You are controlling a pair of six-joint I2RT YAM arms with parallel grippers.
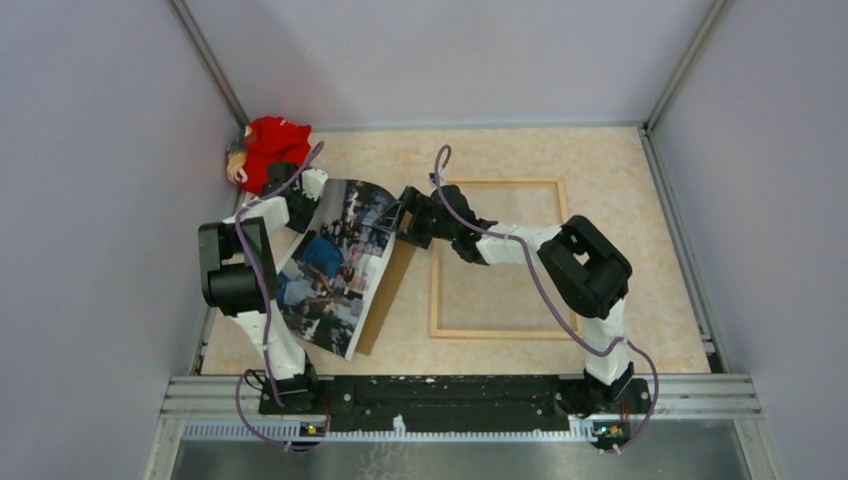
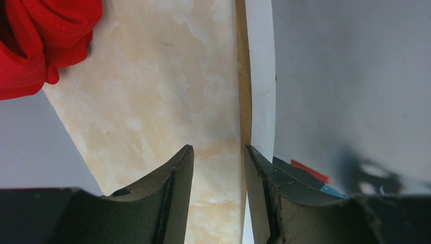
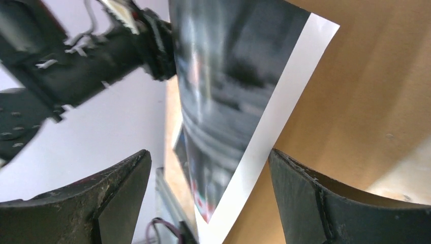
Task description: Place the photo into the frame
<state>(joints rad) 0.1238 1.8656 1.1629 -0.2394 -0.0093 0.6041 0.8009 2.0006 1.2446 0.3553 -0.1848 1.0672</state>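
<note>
Photo [image 1: 335, 265]: at the left of the bench [image 1: 620, 200], print side up. Its near part rests on a brown board [image 1: 393, 283]; its far part rises in a curl toward the far left.
Photo and left hand [image 1: 300, 208]: the hand is at the photo's far left edge. In the left wrist view a white strip of the photo [image 2: 262, 76] and a thin brown strip beside it run down to the inner face of the finger on the right [image 2: 262, 193].
Left hand state [image 2: 217, 147]: jaws partly apart, with bare bench [image 2: 152, 91] showing in the gap. Nothing is clamped between them. Whether that one finger props the sheet I cannot tell.
Photo and right hand [image 1: 407, 222]: the hand is at the photo's far right corner. In the right wrist view that white-bordered corner [image 3: 244, 101] stands up between the two fingers [image 3: 117, 193], touching neither.
Right hand state [image 3: 208, 152]: jaws wide apart, holding nothing.
Board: pokes out along the photo's right side, and fills the right of the right wrist view [image 3: 366, 101] behind the corner.
Frame [image 1: 437, 290]: flat on the bench right of centre, just beside the board and apart from the photo. The right arm crosses above its far left corner.
Left arm [image 3: 76, 61]: shows beyond the photo in the right wrist view.
Red cloth [image 1: 275, 145]: bunched in the far left corner, behind the left hand; also at the top left of the left wrist view [image 2: 35, 40].
</note>
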